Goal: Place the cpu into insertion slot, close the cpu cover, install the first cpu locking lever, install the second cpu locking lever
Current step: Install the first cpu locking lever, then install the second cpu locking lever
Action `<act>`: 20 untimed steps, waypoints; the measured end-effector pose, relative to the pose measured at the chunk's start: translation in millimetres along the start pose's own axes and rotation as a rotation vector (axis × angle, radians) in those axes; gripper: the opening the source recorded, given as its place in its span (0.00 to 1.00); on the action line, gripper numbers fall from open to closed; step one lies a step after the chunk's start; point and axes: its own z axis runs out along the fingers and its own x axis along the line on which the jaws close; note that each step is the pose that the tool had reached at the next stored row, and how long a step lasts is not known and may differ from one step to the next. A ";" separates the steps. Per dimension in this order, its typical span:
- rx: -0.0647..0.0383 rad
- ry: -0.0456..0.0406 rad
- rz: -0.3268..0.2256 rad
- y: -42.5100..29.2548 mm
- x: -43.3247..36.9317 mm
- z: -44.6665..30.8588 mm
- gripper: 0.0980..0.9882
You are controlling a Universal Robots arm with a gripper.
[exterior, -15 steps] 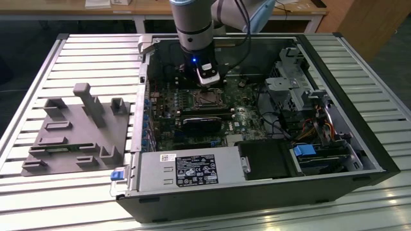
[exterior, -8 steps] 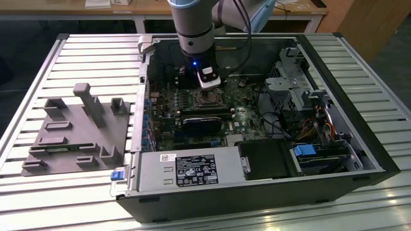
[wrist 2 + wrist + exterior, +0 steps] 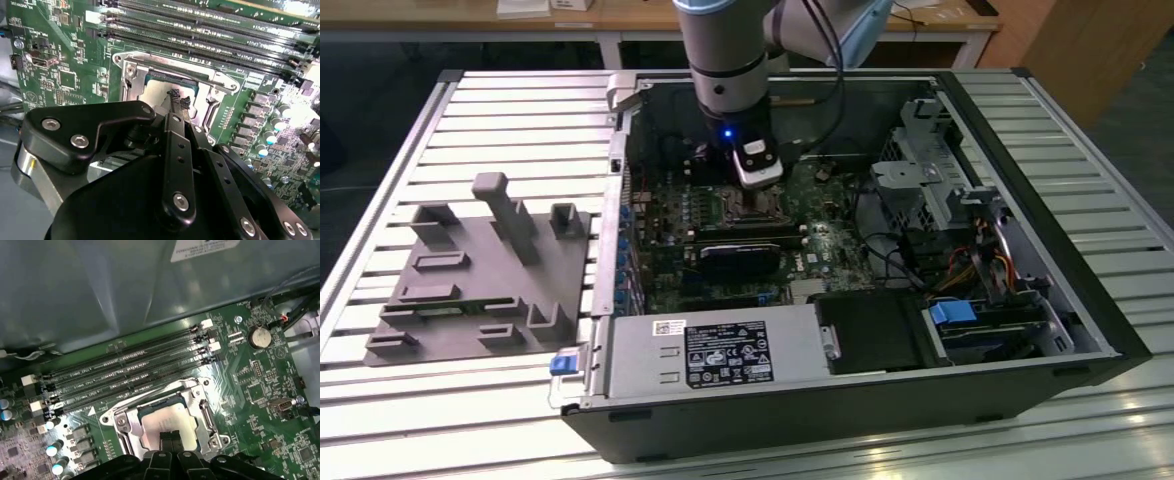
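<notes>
- I am watching the arm reaching down into the open computer case (image 3: 1107,335), with the gripper (image 3: 755,185) hanging just above the centre of the exterior frame, over the green motherboard (image 3: 260,390).
- I am reading the jaws as closed: in both wrist views the two dark fingertips (image 3: 165,440) are pressed together with only a thin seam between them, and they are gripping nothing.
- The cpu (image 3: 167,425) is lying flat in the insertion slot (image 3: 747,210), its silvery top showing through the square window.
- The cpu cover (image 3: 199,416) is looking lowered around the chip, its metal frame bordering all the sides that I am able to see.
- I am not able to tell whether either locking lever is latched.
- The relation that matters: the chip is lying directly under the closed fingertips, at or just off its top face, and I cannot say whether they are touching it.
- The chip is square, so it is offering no long axis; the long black memory slots (image 3: 125,375) are running parallel to one edge of the socket, just beside it.
- In the exterior view the grey power supply box (image 3: 720,355) is sitting in the lower centre, well apart from the gripper.
</notes>
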 end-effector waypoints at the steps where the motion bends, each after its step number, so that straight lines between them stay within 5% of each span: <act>1: 0.001 0.0007 0.000 0.2 -0.5 -0.4 0.00; 14: 0.001 0.0111 0.000 4.7 -10.7 -22.4 0.00; 20: 0.002 0.0119 0.001 4.9 -11.1 -22.8 0.00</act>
